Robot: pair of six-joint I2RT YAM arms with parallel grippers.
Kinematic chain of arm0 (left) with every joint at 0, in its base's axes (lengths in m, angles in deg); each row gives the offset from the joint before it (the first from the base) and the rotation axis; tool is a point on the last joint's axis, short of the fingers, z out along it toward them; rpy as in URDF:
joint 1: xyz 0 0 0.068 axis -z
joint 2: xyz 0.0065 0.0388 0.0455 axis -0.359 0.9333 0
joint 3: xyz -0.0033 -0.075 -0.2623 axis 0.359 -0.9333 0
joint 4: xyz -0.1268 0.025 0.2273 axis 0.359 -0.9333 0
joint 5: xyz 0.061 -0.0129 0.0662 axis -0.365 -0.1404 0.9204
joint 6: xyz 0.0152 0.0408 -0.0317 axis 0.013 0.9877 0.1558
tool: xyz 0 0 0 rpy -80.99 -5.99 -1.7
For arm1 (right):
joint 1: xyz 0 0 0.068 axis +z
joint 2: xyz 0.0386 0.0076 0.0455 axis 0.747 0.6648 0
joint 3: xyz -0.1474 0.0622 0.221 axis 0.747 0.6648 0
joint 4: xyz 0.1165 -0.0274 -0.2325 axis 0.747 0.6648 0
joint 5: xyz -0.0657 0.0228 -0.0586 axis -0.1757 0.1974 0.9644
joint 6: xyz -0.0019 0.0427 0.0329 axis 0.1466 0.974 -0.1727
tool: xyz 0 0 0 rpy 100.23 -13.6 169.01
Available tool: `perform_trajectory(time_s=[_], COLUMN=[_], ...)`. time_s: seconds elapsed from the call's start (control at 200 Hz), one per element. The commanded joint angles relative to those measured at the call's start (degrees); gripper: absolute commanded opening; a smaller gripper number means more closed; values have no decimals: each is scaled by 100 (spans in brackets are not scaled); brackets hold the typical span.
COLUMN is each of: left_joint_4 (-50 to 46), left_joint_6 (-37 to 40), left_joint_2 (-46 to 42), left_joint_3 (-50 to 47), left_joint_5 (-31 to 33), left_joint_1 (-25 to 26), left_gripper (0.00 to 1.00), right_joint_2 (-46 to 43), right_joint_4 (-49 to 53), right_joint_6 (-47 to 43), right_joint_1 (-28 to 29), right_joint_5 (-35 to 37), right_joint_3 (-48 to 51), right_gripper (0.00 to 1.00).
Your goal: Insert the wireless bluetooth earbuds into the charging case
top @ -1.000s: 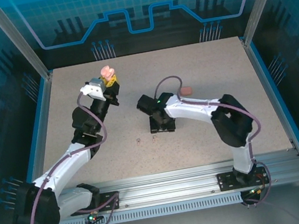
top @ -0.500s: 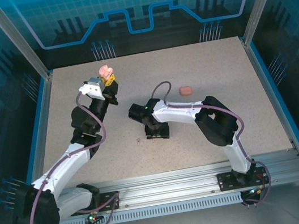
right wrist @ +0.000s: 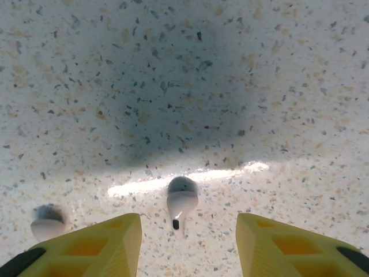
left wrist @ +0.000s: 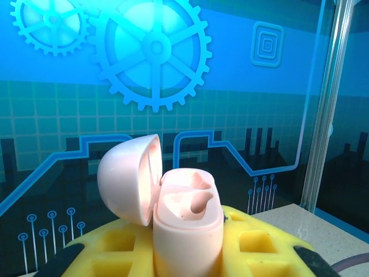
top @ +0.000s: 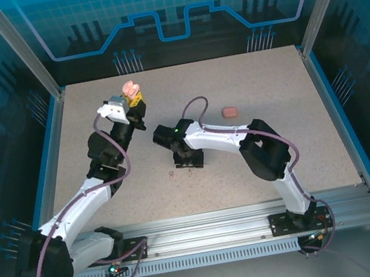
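Lying, seemingly untouched, within right gripper point(right wrist: 187, 231): earbud point(right wrist: 182, 203)

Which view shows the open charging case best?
Left wrist: the open charging case sits close up, lid swung left, both earbud wells visible. Top external gives it as a small pink blob at the left gripper.

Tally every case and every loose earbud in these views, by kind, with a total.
Pink cases: 2, an open case and a shut case
Pale earbuds: 2, a middle earbud and a left earbud
Total: 4
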Motion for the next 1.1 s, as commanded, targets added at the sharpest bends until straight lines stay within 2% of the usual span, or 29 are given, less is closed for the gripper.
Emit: perform_trajectory(time_s=[0.0,0.325,1.095], left_joint_4=[90,59,2], left_joint_6=[0,22,5], left_joint_2=[-145,-213,-193], left_joint_3=[101,124,163], left_joint_5=[3,4,-84], left_joint_1=[-1,-1,-2], left_gripper=[0,0,0], right_joint_2=[268,419,315], right_joint_4=[166,107,-362], right_joint_6=[141,148,251], right_joint_1=[44,-4,-92], right_joint_5=[-19,-67,-267], right_joint_3=[-162,-104,567], right_gripper=[45,37,28])
